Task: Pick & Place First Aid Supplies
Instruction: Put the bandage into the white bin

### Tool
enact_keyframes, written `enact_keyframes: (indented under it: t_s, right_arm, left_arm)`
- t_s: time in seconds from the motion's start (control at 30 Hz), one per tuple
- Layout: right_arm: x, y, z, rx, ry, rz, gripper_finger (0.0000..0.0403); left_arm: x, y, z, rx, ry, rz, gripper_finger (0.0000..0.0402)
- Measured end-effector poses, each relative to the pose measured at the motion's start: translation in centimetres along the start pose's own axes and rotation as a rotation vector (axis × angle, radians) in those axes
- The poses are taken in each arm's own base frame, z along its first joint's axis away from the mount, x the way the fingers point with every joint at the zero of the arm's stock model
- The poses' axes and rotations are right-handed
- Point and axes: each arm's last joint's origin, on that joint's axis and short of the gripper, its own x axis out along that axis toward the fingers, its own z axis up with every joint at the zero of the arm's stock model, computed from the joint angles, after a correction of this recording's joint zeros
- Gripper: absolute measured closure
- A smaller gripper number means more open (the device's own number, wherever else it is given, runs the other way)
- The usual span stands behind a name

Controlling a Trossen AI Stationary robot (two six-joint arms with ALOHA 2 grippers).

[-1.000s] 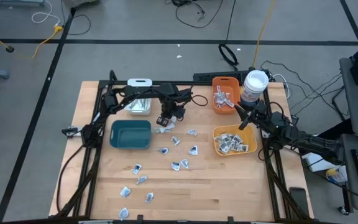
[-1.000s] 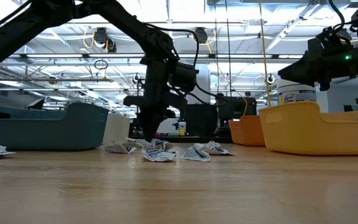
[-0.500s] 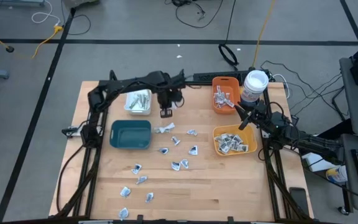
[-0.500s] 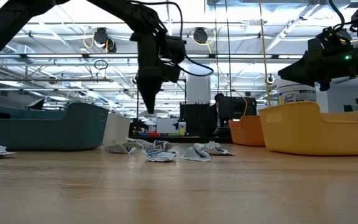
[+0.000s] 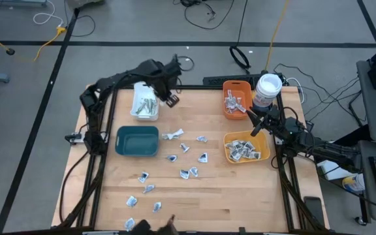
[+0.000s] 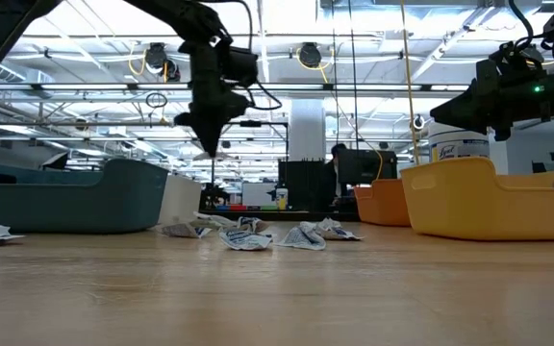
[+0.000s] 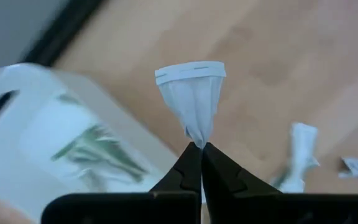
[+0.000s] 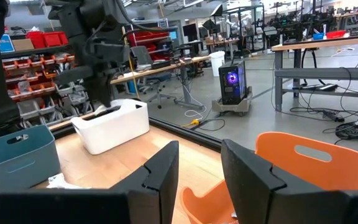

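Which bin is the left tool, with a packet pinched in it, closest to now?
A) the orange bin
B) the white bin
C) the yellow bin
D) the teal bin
B: the left tool, shut on a white packet, hangs beside the white bin.

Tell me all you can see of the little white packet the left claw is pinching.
The packet is a small, flat, white wrapper that looks like paper, with a straight sealed band across its far end. It crumples to a narrow waist where the shut left claw pinches its near end, and nothing else touches it. It hangs in the air off the table, close to the white bin, which already holds similar packets. Any print on it cannot be made out.
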Motion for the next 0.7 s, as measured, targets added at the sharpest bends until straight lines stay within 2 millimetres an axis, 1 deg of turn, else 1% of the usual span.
enact_keyframes:
  t_s: [0.2, 0.33, 0.43, 0.6, 0.7]
  right_arm:
    - [0.0, 0.0, 0.0, 0.000, 0.000, 0.000, 0.0286]
    - [0.0, 0.0, 0.0, 0.000, 0.000, 0.000, 0.0286]
    - [0.0, 0.0, 0.0, 0.000, 0.000, 0.000, 0.0287]
    - [0.0, 0.0, 0.0, 0.000, 0.000, 0.000, 0.0287]
    - [0.0, 0.0, 0.0, 0.000, 0.000, 0.000, 0.0286]
  left_arm:
    - [-0.4, 3.7, -1.4, -0.146, -0.018, 0.017, 0.0401]
    - [-0.3, 6.0, -3.0, -0.235, -0.019, 0.028, 0.0401]
    - [-0.4, 7.3, -4.2, -0.299, -0.028, 0.032, 0.0401]
    - [-0.4, 8.6, -6.1, -0.374, -0.015, 0.041, 0.0401]
    - [0.8, 8.8, -6.7, -0.401, 0.008, 0.051, 0.0401]
